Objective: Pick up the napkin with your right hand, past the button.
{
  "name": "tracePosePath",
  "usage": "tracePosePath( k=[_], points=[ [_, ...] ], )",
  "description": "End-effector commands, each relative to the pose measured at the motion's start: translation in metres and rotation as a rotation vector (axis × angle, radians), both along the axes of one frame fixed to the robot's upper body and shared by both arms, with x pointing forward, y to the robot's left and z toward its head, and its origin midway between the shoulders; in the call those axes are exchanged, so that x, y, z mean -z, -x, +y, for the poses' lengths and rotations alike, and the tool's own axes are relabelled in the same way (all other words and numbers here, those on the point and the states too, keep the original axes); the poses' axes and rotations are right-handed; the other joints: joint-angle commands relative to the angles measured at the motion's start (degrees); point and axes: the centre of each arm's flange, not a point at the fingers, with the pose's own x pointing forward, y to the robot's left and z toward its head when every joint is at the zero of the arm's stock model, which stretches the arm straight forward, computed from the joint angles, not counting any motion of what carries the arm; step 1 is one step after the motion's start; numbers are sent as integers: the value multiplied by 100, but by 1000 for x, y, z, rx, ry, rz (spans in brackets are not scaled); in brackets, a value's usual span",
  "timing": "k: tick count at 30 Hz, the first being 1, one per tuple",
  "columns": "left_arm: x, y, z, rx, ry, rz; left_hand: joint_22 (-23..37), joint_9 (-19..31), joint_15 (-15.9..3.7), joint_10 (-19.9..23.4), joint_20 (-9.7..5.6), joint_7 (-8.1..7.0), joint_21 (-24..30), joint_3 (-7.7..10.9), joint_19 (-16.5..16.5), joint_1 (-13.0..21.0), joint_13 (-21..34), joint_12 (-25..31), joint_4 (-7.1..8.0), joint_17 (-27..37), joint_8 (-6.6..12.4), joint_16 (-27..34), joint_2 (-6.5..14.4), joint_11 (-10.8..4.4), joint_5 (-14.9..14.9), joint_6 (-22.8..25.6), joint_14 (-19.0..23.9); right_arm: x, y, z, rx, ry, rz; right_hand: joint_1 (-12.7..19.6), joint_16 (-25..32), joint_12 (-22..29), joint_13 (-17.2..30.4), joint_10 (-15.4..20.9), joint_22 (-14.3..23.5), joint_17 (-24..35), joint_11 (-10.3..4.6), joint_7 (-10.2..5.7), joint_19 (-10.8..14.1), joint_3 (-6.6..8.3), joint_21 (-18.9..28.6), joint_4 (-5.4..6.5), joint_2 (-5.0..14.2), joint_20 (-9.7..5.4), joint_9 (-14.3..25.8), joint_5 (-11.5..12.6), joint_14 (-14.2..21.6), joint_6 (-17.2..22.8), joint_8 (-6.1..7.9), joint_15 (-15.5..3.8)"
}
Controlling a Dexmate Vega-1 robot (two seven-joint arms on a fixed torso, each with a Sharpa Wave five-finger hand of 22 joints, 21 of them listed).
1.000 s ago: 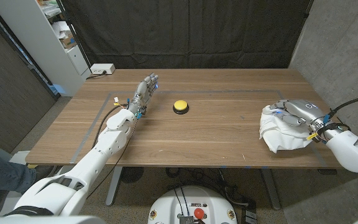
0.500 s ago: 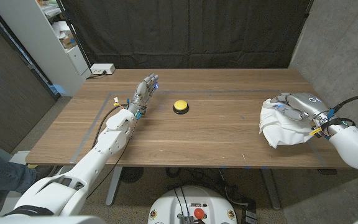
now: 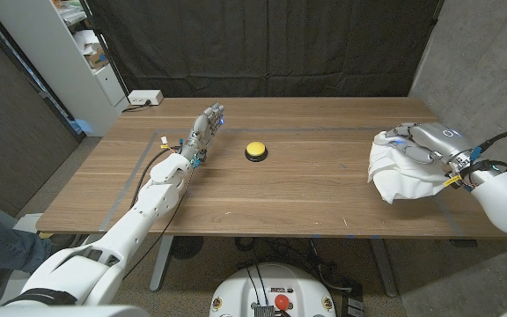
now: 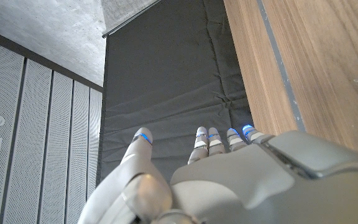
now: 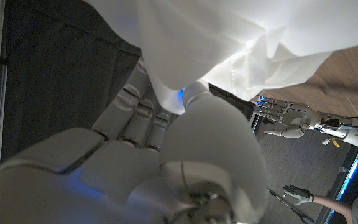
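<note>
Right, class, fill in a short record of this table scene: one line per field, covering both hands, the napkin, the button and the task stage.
right hand: grips the white napkin near the table's right edge
napkin: bunched, hanging from the hand, lower part apparently on the wooden table
left hand: holds nothing, fingers extended, left of the button
yellow button: untouched, mid-table
task stage: napkin grasped, lift under way

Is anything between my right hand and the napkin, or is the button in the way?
Nothing visible. The right hand already grips the napkin at the table's right side. The button sits well apart near mid-table, beside the left hand.
</note>
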Motion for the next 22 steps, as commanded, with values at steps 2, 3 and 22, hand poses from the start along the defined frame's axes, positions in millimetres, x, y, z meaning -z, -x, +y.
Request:
tracePosePath(
  k=[2, 3, 22],
  points=[
    [1, -3, 4, 4, 10, 0, 20, 20, -13, -6, 17, 27, 23, -16, -135, 54, 30, -3, -16, 18, -8, 0, -6, -3, 5, 37, -36, -15, 8, 2, 12, 17, -26, -39, -20, 34, 6, 53, 12, 27, -5, 0, -42, 2, 69, 23, 14, -422, 20, 54, 47, 53, 18, -680],
    [1, -4, 4, 5, 10, 0, 20, 20, -6, -5, 24, 33, 23, -17, -135, 54, 30, -2, -16, 18, -9, 0, -5, 8, 5, 35, -35, -16, 8, 2, 14, 16, -26, -41, -23, 35, 6, 56, 11, 33, 0, 3, -48, 3, 74, 24, 17, -420, 20, 55, 47, 56, 17, -680],
    [-1, -8, 12, 7, 6, -1, 20, 20, -9, -11, 9, 27, 24, -30, -144, 58, 29, -5, -16, 18, -6, 1, -2, 4, 5, 47, -37, -20, 7, 8, 26, 9, -33, -69, -125, 5, -23, 30, -6, 121, -12, 4, -107, 40, 203, 45, 60, -416, 28, 85, 73, 41, -9, -671]
  ],
)
